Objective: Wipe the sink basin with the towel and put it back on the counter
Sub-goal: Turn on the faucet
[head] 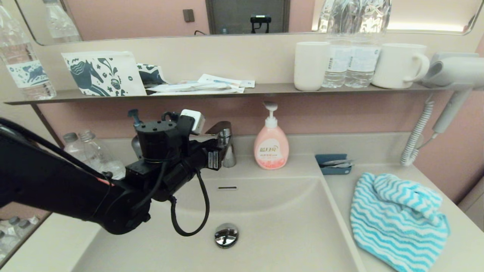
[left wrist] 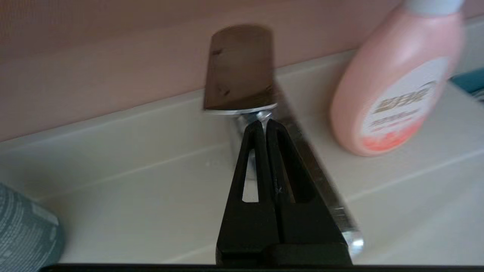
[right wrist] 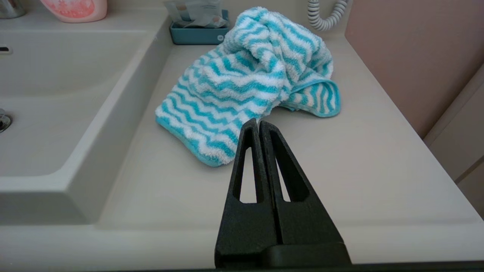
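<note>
Pink plastic pump soap bottle (head: 271, 148) at the counter's back edge, white label with Chinese characters, too small to read reliably

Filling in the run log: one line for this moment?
left gripper: shut, at faucet | right gripper: shut, empty, near towel | towel: on counter | sink basin: nothing in it

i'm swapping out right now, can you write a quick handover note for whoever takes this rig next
Left gripper: shut, empty, tips at the faucet just under its lever, above the back of the sink basin.
Right gripper: shut, empty, over the counter just short of the towel.
Towel: bunched on the counter right of the basin, held by neither gripper.
Done: whether the basin has been wiped cannot be told from here.
Left: if not wiped, grasp the towel, wipe, return it to the counter.
</note>
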### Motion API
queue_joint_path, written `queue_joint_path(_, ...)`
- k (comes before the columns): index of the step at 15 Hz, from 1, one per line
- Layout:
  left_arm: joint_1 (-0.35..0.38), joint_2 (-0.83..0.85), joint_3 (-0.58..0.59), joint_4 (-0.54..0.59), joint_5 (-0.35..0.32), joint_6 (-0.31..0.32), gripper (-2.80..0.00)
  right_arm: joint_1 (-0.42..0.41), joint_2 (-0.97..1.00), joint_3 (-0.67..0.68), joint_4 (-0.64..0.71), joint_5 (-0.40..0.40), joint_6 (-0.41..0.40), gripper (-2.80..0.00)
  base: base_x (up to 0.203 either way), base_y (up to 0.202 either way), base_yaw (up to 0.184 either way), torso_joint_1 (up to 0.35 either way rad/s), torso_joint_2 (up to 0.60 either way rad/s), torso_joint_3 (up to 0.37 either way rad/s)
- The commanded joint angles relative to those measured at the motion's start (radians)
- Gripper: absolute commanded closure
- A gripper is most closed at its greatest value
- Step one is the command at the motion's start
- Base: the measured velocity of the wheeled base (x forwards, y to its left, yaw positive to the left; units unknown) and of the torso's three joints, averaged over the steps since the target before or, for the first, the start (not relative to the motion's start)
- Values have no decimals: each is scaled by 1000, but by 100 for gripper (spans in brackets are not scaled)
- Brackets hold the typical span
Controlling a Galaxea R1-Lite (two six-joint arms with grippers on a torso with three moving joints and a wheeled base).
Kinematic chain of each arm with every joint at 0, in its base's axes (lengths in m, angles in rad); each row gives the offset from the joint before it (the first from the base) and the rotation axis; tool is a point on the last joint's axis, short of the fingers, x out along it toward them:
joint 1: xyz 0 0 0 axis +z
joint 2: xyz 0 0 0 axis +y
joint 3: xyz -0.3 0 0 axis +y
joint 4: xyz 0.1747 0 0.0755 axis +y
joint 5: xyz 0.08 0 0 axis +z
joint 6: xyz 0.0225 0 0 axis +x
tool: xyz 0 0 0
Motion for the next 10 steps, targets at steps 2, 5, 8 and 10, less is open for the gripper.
queue_joint_path(2,21,16,-5,-15,1,12,0,0,1,0,0,0,0,0,0,0,0,0,0,0)
queue_joint_path(5,35,9,-24,-23,1,19,0,0,1,0,0,0,0,0,0,0,0,0,0,0)
queue_joint_path(8,79,5,-57,-22,-13,90,0,0,1,0,0,0,0,0,0,0,0,0,0,0)
queue_joint_path(10,72,-19,-55,-19,-13,93,0,0,1,0,0,0,0,0,0,0,0,0,0,0)
